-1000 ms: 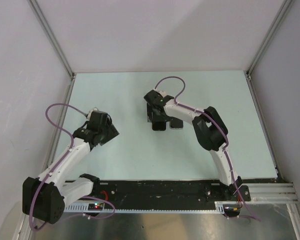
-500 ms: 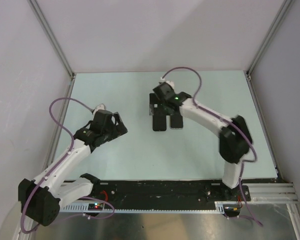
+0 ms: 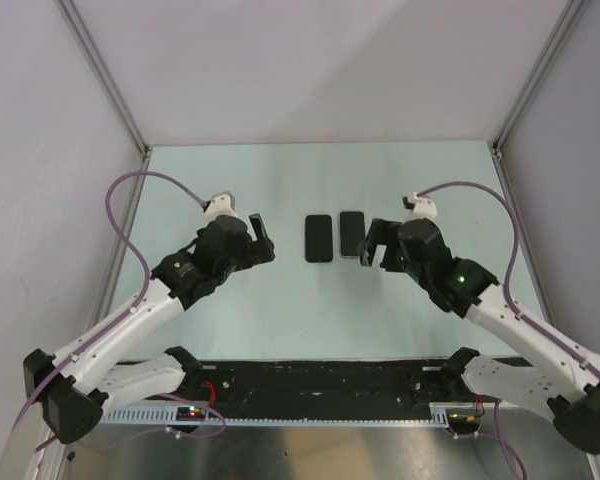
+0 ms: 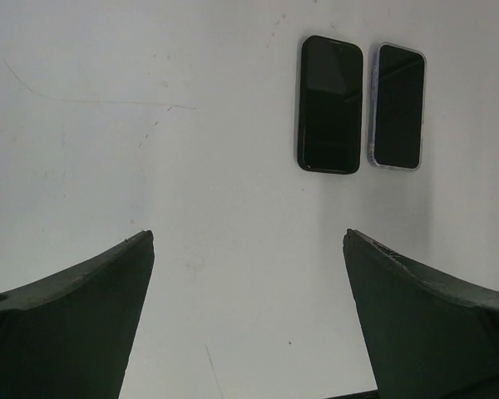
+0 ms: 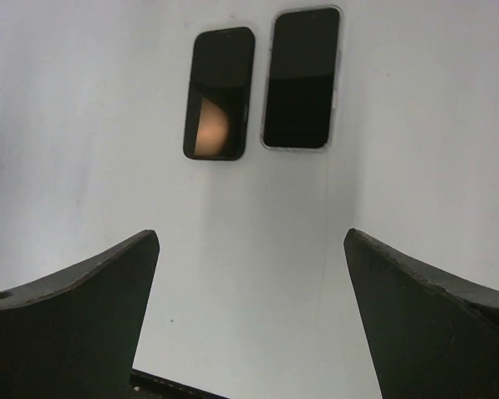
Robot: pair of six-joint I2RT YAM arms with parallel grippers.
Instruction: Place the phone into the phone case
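A glossy black phone (image 3: 319,238) (image 4: 330,104) (image 5: 219,93) lies flat at the middle of the table. Just right of it, across a narrow gap, lies a dark rectangle with a pale clear rim, which I take for the phone case (image 3: 351,235) (image 4: 399,106) (image 5: 301,79). My left gripper (image 3: 265,240) (image 4: 248,237) hovers left of the pair, open and empty. To the right of them my right gripper (image 3: 377,248) (image 5: 251,237) is also open and empty. Neither gripper touches phone or case.
The pale green table (image 3: 230,180) is fenced by grey walls and metal posts at the back and sides. A black rail (image 3: 320,380) with both arm bases runs along the near edge.
The right arm has drawn back from over the phone and case to their right side. The left arm has reached in toward the middle. Both grippers have opened wider.
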